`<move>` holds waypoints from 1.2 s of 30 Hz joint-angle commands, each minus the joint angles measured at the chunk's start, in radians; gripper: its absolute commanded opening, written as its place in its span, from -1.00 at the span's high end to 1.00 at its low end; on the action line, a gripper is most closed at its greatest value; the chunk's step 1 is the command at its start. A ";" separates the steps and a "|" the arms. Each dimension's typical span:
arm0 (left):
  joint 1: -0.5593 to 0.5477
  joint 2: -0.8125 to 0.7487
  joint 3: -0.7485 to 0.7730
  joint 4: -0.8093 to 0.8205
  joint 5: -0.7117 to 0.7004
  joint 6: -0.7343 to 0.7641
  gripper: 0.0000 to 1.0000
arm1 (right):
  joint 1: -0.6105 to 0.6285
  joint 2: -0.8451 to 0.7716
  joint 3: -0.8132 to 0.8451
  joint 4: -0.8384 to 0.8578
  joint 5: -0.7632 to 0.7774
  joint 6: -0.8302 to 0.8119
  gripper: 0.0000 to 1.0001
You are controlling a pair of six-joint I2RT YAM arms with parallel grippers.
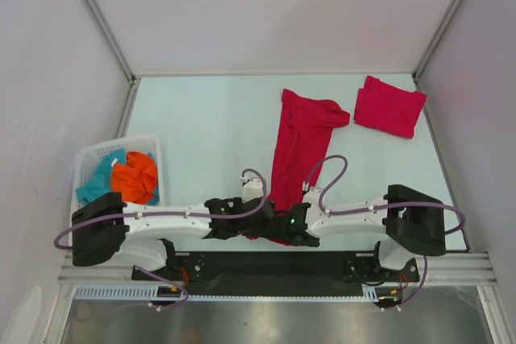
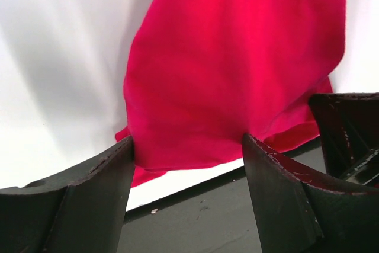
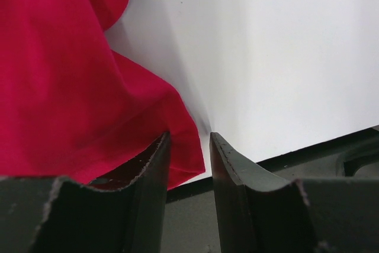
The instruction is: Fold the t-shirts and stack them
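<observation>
A long crimson t-shirt (image 1: 300, 147), folded lengthwise, runs from the table's back centre to its near edge. A second t-shirt (image 1: 389, 106) lies folded at the back right. Both grippers meet at the long shirt's near hem. My left gripper (image 1: 248, 231) stands wide open, and the hem (image 2: 195, 146) bulges between its fingertips (image 2: 125, 149). My right gripper (image 3: 189, 141) is open by a narrow gap at the hem's right corner (image 3: 186, 158). That corner lies in the gap, with no pinch showing.
A white basket (image 1: 90, 157) at the left holds a teal cloth (image 1: 101, 179) and an orange cloth (image 1: 135, 176). The dark rail (image 2: 195, 217) runs along the table's near edge just under both grippers. White walls close in the back and sides.
</observation>
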 commanded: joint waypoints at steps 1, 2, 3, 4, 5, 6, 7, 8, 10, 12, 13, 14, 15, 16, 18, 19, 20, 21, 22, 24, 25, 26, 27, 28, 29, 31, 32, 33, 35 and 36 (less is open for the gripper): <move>-0.011 0.033 -0.026 0.015 0.013 -0.021 -0.53 | 0.018 -0.004 -0.009 0.023 0.008 0.032 0.25; -0.011 0.033 -0.028 0.016 0.015 -0.022 -0.52 | 0.019 -0.006 -0.007 0.020 0.008 0.035 0.25; -0.011 0.033 -0.028 0.015 0.017 -0.021 -0.52 | 0.021 -0.007 -0.009 0.014 0.011 0.041 0.25; -0.016 0.030 -0.028 0.015 0.018 -0.018 -0.51 | 0.024 -0.012 -0.006 0.007 0.011 0.044 0.25; -0.016 0.025 -0.029 0.013 0.018 -0.018 -0.50 | 0.028 -0.012 -0.007 0.003 0.011 0.052 0.25; -0.017 0.021 -0.032 0.009 0.018 -0.018 -0.50 | 0.033 -0.015 -0.007 -0.003 0.014 0.061 0.25; -0.019 0.015 -0.038 0.005 0.018 -0.018 -0.50 | 0.035 -0.015 -0.009 -0.006 0.012 0.067 0.25; -0.020 0.001 -0.041 -0.008 0.018 -0.019 -0.50 | 0.042 -0.018 -0.009 -0.009 0.012 0.074 0.25; -0.022 -0.016 -0.063 -0.027 0.017 -0.033 -0.49 | 0.047 -0.021 -0.007 -0.016 0.012 0.086 0.25; -0.025 -0.048 -0.083 -0.051 0.006 -0.041 -0.49 | 0.050 -0.019 -0.009 -0.016 0.011 0.087 0.24; -0.025 -0.061 -0.100 -0.062 0.001 -0.045 -0.49 | 0.050 -0.018 -0.007 -0.016 0.011 0.086 0.24; -0.025 -0.080 -0.106 -0.080 -0.008 -0.049 -0.50 | 0.050 -0.012 -0.006 -0.014 0.011 0.083 0.24; -0.025 -0.088 -0.109 -0.094 -0.025 -0.050 -0.50 | 0.050 -0.009 -0.003 -0.010 0.011 0.080 0.23; -0.025 -0.093 -0.106 -0.108 -0.034 -0.052 -0.50 | 0.050 -0.004 0.003 -0.011 0.009 0.072 0.23; -0.025 -0.101 -0.104 -0.125 -0.039 -0.052 -0.50 | 0.050 0.007 0.013 -0.008 0.012 0.066 0.23; -0.025 -0.099 -0.103 -0.126 -0.037 -0.052 -0.50 | 0.050 0.008 0.016 -0.008 0.012 0.064 0.23; -0.025 -0.096 -0.104 -0.119 -0.034 -0.055 -0.51 | 0.050 0.010 0.017 -0.006 0.012 0.060 0.23; -0.025 -0.084 -0.104 -0.113 -0.030 -0.055 -0.51 | 0.050 0.011 0.019 -0.006 0.014 0.058 0.23; -0.025 -0.076 -0.101 -0.108 -0.023 -0.055 -0.50 | 0.050 0.010 0.019 -0.008 0.014 0.058 0.24; -0.025 -0.061 -0.094 -0.094 -0.020 -0.053 -0.50 | 0.050 0.005 0.016 -0.013 0.015 0.063 0.24; -0.026 -0.056 -0.091 -0.087 -0.020 -0.052 -0.51 | 0.050 0.004 0.016 -0.013 0.015 0.064 0.23; -0.026 -0.051 -0.085 -0.085 -0.020 -0.049 -0.50 | 0.050 0.002 0.010 -0.013 0.015 0.067 0.23; -0.026 -0.047 -0.078 -0.087 -0.022 -0.041 -0.51 | 0.051 0.002 0.008 -0.014 0.015 0.068 0.23; -0.026 -0.039 -0.065 -0.088 -0.023 -0.036 -0.50 | 0.050 -0.001 0.008 -0.016 0.015 0.068 0.24; -0.026 -0.039 -0.057 -0.091 -0.025 -0.032 -0.50 | 0.050 -0.001 0.006 -0.016 0.015 0.069 0.24; -0.026 -0.039 -0.034 -0.103 -0.031 -0.021 -0.50 | 0.051 -0.002 0.010 -0.019 0.020 0.068 0.23; -0.025 -0.041 -0.028 -0.108 -0.033 -0.016 -0.50 | 0.048 -0.002 0.011 -0.019 0.022 0.066 0.24; -0.025 -0.041 -0.014 -0.113 -0.034 -0.012 -0.50 | 0.047 -0.002 0.011 -0.019 0.022 0.064 0.23; -0.026 -0.050 0.004 -0.140 -0.034 -0.006 -0.50 | 0.044 -0.005 0.010 -0.019 0.026 0.063 0.23; -0.026 -0.054 0.020 -0.155 -0.036 -0.001 -0.50 | 0.042 -0.007 0.011 -0.020 0.025 0.060 0.24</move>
